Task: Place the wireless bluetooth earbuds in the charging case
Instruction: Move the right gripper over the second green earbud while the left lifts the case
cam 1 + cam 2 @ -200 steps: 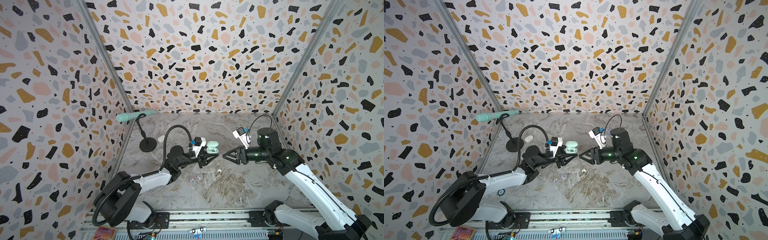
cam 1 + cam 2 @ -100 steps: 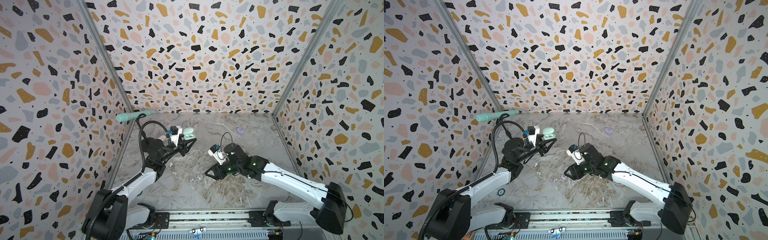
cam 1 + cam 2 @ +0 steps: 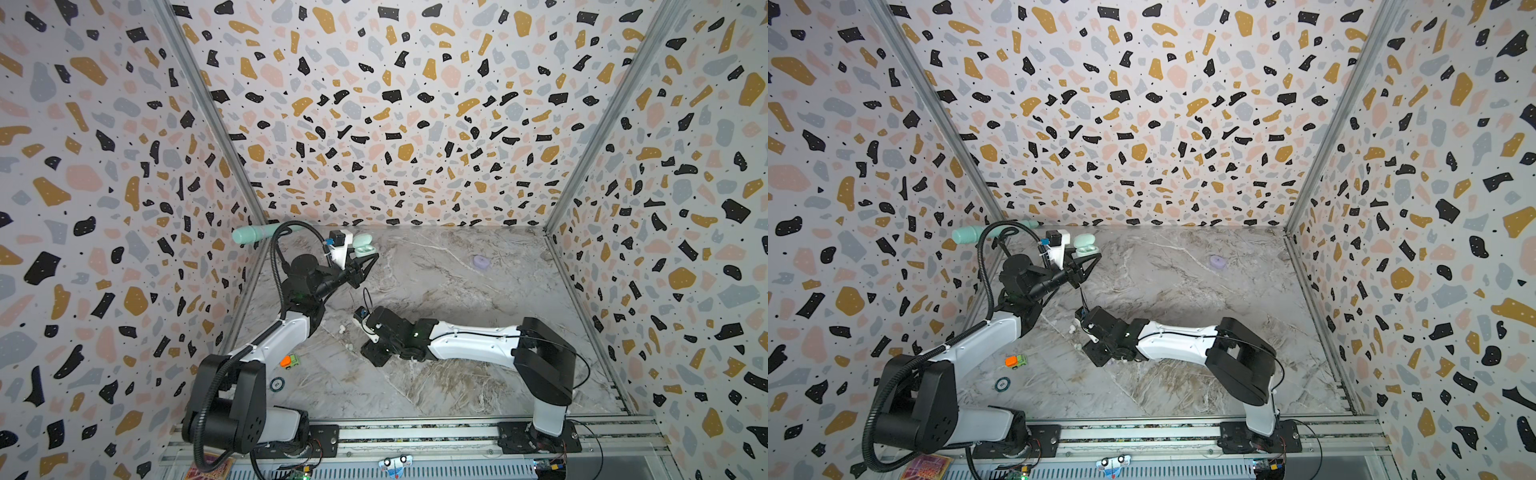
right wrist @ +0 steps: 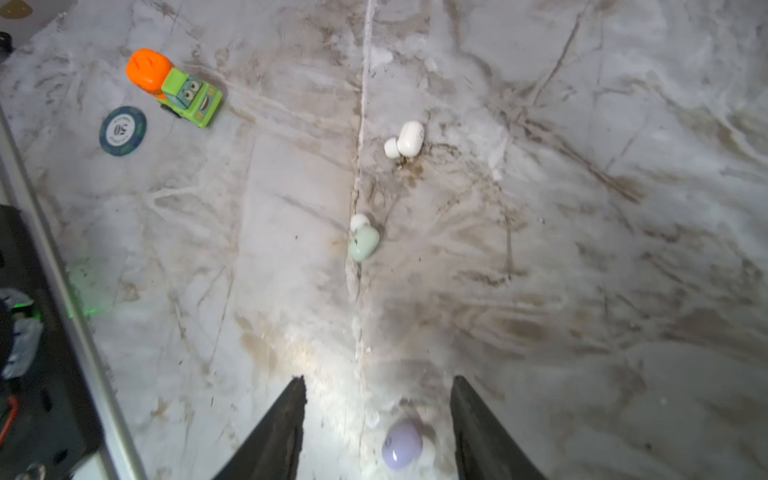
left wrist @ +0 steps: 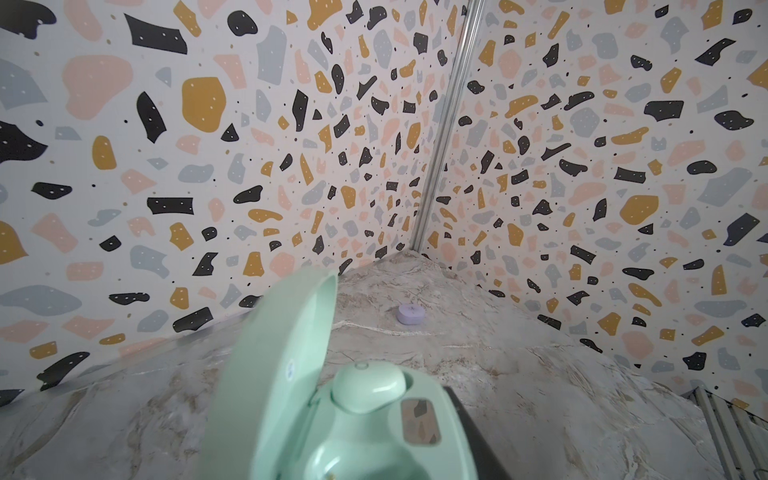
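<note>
Right gripper hangs low over the table with its jaws spread. The lavender earbud lies between them, a mint earbud ahead and a white earbud beyond. Left gripper clamps the open mint charging case. The buds look light, hard and glossy, so they will likely squirt out; pinch across the rounded body.

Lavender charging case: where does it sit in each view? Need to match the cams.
In a top view: lavender case on the marble floor, right of centre, near the back wall.
In a top view: same spot.
Left wrist: mid-frame, beyond the open mint case.
Right wrist: not in it.
Shared landmark: back right corner post.
</note>
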### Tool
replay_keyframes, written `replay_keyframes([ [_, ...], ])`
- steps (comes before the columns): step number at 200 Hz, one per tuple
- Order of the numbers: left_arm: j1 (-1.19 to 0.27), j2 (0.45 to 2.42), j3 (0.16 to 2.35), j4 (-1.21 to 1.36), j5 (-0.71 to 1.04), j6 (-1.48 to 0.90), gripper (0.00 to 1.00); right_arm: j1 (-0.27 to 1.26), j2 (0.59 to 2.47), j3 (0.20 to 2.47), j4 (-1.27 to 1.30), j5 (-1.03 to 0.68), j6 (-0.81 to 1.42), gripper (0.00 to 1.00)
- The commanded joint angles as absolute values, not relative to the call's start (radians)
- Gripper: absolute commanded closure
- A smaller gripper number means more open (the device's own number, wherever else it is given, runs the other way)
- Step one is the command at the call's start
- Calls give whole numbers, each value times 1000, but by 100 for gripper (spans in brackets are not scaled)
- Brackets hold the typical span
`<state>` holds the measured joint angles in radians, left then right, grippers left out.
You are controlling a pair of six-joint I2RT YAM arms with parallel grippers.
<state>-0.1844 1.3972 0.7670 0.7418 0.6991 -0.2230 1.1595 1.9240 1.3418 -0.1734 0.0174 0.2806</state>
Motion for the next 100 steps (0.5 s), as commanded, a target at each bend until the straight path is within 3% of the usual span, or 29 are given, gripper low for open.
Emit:
replay_keyframes([
  [1, -175, 1441, 806, 838, 734, -236, 72, 1174, 2000, 1455, -209, 90, 238, 43],
  [100, -152, 1546, 842, 1011, 795, -361, 71, 1178, 2241, 1735, -390, 103, 178, 44],
])
